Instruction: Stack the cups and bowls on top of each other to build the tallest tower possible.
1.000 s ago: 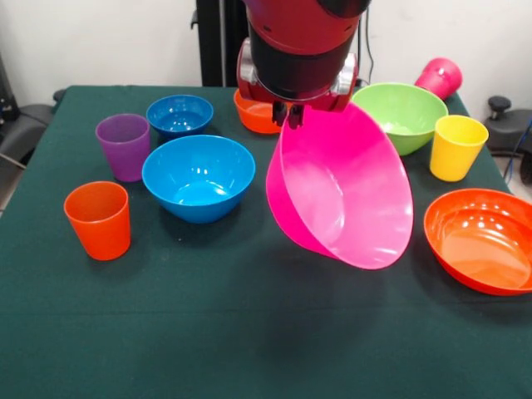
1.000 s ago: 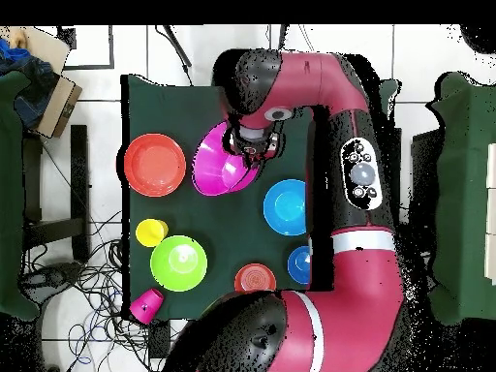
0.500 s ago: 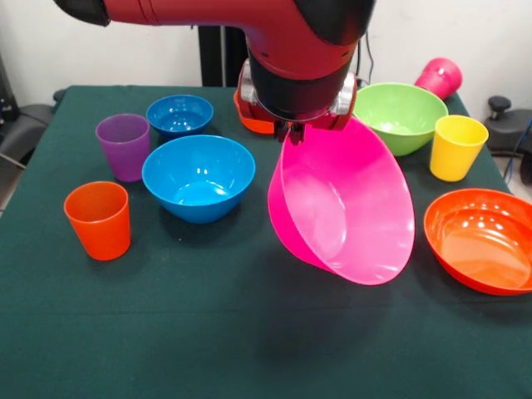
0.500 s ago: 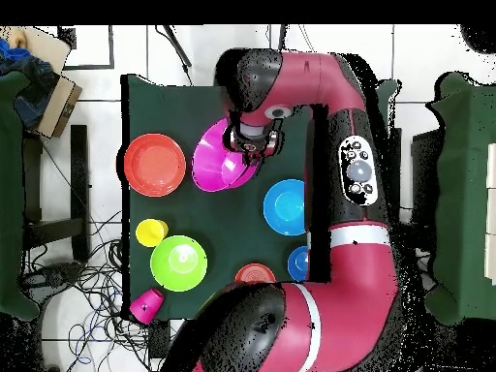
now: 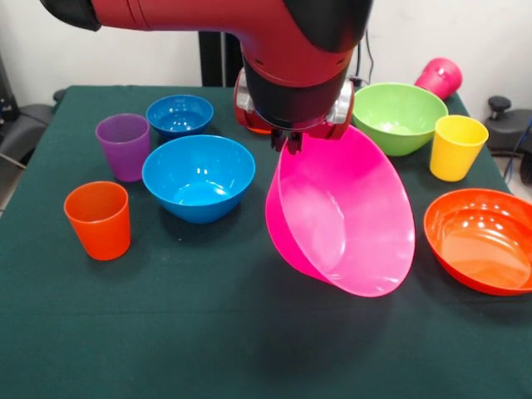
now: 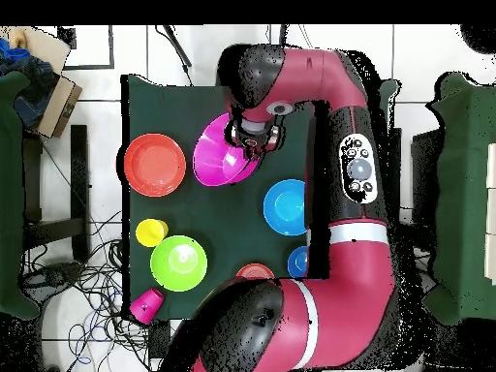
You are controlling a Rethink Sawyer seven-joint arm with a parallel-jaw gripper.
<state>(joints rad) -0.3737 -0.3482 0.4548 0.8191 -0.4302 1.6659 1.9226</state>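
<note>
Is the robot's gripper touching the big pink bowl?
Touching. In the front view the gripper pinches the rim of the pink bowl, which hangs tilted above the table.

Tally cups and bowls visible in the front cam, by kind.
Cups: 4 – orange cup, purple cup, yellow cup, magenta cup.
Bowls: 5 clearly – pink bowl hanging tilted from the tool, medium blue bowl, small blue bowl, green bowl, large orange bowl.
Total: 9; the arm may hide more.
</note>
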